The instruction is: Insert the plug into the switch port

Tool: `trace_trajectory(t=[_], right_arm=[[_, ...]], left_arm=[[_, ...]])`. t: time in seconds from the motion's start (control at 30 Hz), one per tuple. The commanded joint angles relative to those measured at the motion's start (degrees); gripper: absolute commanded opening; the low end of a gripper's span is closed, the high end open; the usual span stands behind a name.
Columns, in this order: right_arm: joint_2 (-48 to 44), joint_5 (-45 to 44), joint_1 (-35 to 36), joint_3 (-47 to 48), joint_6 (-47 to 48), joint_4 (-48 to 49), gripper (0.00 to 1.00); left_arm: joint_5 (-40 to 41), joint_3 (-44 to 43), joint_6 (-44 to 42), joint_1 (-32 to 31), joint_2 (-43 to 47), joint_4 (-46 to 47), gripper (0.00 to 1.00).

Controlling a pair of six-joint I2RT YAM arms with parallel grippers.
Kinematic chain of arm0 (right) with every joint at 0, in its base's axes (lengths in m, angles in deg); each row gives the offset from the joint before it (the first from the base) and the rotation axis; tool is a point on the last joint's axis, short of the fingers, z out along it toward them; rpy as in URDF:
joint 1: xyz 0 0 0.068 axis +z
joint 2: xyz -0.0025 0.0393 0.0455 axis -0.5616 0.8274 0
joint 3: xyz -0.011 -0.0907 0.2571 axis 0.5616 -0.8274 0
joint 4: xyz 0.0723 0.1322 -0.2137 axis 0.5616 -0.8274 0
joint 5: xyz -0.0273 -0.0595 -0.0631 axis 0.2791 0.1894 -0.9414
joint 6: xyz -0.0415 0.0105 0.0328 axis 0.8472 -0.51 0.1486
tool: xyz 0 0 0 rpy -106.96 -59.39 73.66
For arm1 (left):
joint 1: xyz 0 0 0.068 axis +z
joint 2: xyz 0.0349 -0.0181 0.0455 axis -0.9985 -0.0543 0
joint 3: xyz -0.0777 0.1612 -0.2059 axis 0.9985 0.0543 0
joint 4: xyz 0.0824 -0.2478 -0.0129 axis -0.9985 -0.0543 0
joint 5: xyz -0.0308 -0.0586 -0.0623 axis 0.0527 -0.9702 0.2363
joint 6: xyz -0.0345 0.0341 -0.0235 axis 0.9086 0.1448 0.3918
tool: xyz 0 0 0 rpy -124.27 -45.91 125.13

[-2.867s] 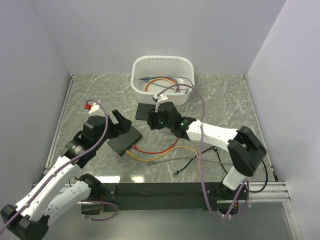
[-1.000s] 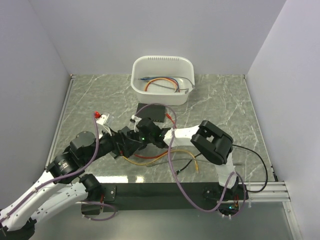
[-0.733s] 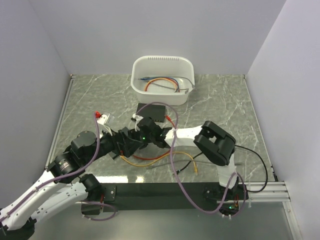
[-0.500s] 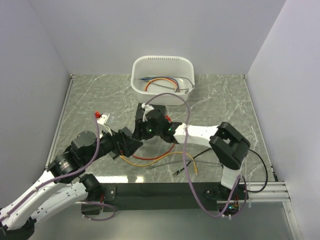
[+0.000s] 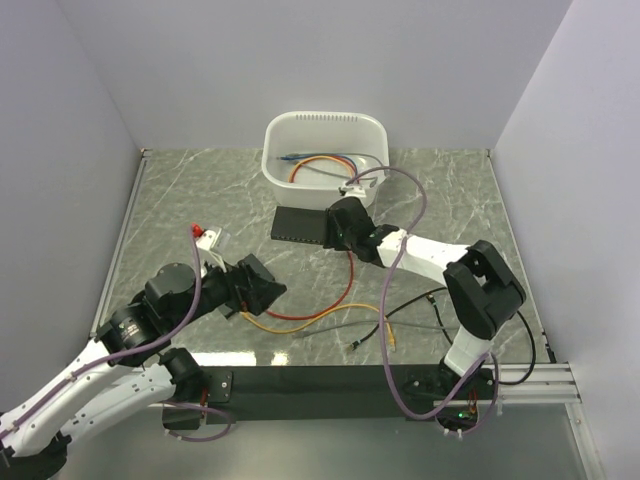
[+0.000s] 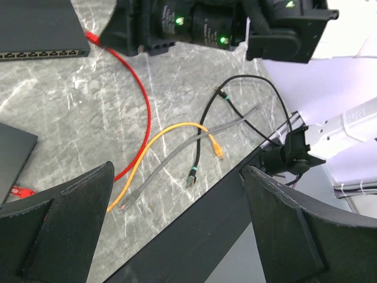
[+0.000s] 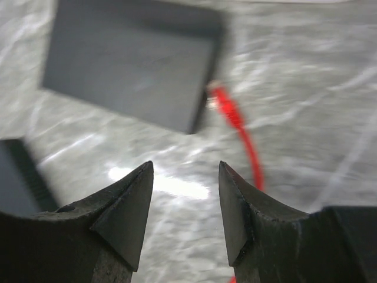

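The black switch (image 5: 298, 225) lies in front of the white bin; its row of ports (image 6: 41, 54) shows in the left wrist view. The red plug (image 7: 227, 107) rests at the switch's (image 7: 129, 65) right corner, and I cannot tell whether it sits in a port. Its red cable (image 5: 346, 290) curves toward the near left. My right gripper (image 7: 185, 166) hovers open just short of the plug, with nothing between the fingers; from above it (image 5: 337, 228) is at the switch's right end. My left gripper (image 6: 177, 171) is wide open and empty over the loose cables.
The white bin (image 5: 325, 128) at the back holds coiled cables. A second black box (image 6: 12, 158) lies near the left gripper (image 5: 260, 288), with the cable's other red plug (image 6: 20, 191) beside it. Orange (image 6: 177, 127), grey (image 6: 171, 156) and black (image 6: 203, 141) cables lie before the black front rail (image 6: 194, 236).
My right arm has swung back and to the right, from beside the left gripper to the switch near the bin. The left arm has moved toward the front and risen a little.
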Motion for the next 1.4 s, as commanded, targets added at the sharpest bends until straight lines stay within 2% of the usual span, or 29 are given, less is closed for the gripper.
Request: trace_trajectory(t=[0.0,0.1,0.23,0.4,0.6,0.73,0.83,0.97,1.17,1.37], right_arm=[[-2.19,-7.93,-0.55,0.99,1.02,-5.69,0.55],[-5.52,-10.66,0.68,1.35,1.54,-11.68,0.52],[-12.64,-7.51,4.8,-1.99,3.48,-16.96,0.53],[-18.28,-6.28,14.11,-6.91,2.16,-23.89,0.57],[-19.41,-5.83,17.55,-11.48,-2.67,-27.95,0.59],[-22.23,-2.6,23.33,-14.56,-4.78,-27.52,0.59],[-20.83,-2.31,27.56,-14.04,-5.39,-27.34,0.59],[-14.61,-3.8,34.15,-11.41,-5.4,-26.46,0.59],[-7.13,-6.97,37.59,-5.61,-3.91,-26.11,0.59],[-5.89,-9.25,38.74,-3.05,-0.48,-24.09,0.6]], left_arm=[[2.4,-0.85,0.56,-0.77,0.05,-0.28,0.97],[3.37,-0.94,0.73,-1.65,-0.12,-0.63,0.97],[4.69,-1.29,1.0,-2.44,-1.18,-1.16,0.97],[5.39,-1.47,1.09,-3.05,-2.23,-1.43,0.97],[7.15,-1.55,1.53,-3.58,-2.41,-2.04,0.97],[8.12,-1.55,1.79,-5.07,-2.41,-2.39,0.97],[8.73,-1.82,1.96,-5.78,-2.94,-2.74,0.97],[9.53,-1.82,2.14,-6.13,-3.29,-3.01,0.97],[10.67,-1.91,2.49,-7.54,-2.24,-3.36,0.97],[12.25,-2.17,2.84,-9.03,-2.59,-4.06,0.97]])
